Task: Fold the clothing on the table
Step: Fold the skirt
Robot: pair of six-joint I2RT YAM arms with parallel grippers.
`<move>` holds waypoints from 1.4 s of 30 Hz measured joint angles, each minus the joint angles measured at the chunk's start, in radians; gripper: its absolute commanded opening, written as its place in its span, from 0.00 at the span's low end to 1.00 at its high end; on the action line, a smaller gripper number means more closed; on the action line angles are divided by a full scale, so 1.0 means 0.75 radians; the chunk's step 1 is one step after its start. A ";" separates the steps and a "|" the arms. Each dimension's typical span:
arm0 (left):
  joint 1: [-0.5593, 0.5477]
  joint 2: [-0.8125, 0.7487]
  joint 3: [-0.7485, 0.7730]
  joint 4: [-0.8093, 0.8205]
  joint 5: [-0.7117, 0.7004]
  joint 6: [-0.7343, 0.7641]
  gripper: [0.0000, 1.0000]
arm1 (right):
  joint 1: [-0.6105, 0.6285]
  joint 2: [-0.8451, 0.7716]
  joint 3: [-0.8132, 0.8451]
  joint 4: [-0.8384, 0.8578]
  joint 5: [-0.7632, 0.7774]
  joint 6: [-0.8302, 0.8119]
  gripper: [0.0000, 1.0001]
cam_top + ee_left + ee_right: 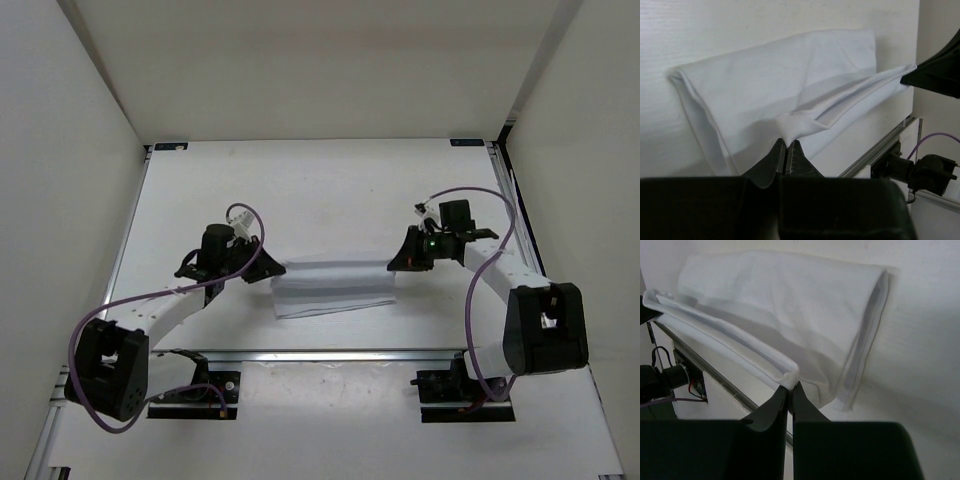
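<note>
The clothing point(333, 290) is a plain white garment folded into a narrow band near the front middle of the table point(320, 190). My left gripper point(272, 268) is shut on the band's left corner and my right gripper point(392, 266) is shut on its right corner. The edge between them is lifted and stretched off the rest of the fabric. In the left wrist view the clothing point(780, 95) bunches up at my left gripper point(786, 142). The right wrist view shows the clothing point(790, 305) with a rolled hem pinched in my right gripper point(789, 385).
An aluminium rail point(320, 354) runs along the table's near edge just below the garment. Both arm bases point(195, 392) are bolted in front of it. Purple cables point(490, 300) loop beside each arm. White walls enclose the table on three sides.
</note>
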 measured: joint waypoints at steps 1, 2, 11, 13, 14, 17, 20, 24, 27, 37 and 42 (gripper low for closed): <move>-0.002 -0.025 -0.021 -0.025 -0.015 0.004 0.00 | 0.007 -0.014 -0.034 -0.010 -0.001 0.006 0.00; -0.002 -0.047 -0.035 -0.051 -0.031 0.009 0.00 | 0.016 -0.030 -0.065 -0.019 0.000 0.011 0.00; 0.002 -0.119 -0.125 -0.148 -0.106 0.016 0.54 | 0.073 -0.100 -0.186 -0.078 -0.003 0.020 0.24; 0.003 -0.148 -0.141 -0.181 -0.105 0.003 0.56 | 0.060 -0.104 -0.189 -0.105 0.001 0.014 0.25; 0.003 -0.178 -0.146 -0.204 -0.099 -0.003 0.56 | 0.052 -0.112 -0.189 -0.117 0.002 0.014 0.26; 0.004 -0.304 -0.148 -0.249 -0.084 -0.025 0.56 | 0.032 -0.157 -0.188 -0.156 0.002 0.013 0.26; 0.012 -0.433 -0.149 -0.259 -0.071 -0.055 0.56 | 0.023 -0.202 -0.176 -0.204 0.001 0.011 0.27; 0.038 -0.493 -0.182 -0.224 -0.049 -0.088 0.58 | 0.021 -0.226 -0.164 -0.216 -0.002 0.011 0.28; 0.040 -0.481 -0.246 -0.192 -0.043 -0.104 0.59 | 0.019 -0.212 -0.164 -0.205 -0.011 0.013 0.29; 0.026 -0.253 -0.141 -0.124 -0.097 0.025 0.60 | 0.022 -0.128 -0.164 -0.120 -0.015 0.016 0.29; 0.016 -0.123 -0.061 -0.014 -0.112 0.085 0.52 | 0.023 -0.103 -0.164 -0.099 -0.015 0.020 0.29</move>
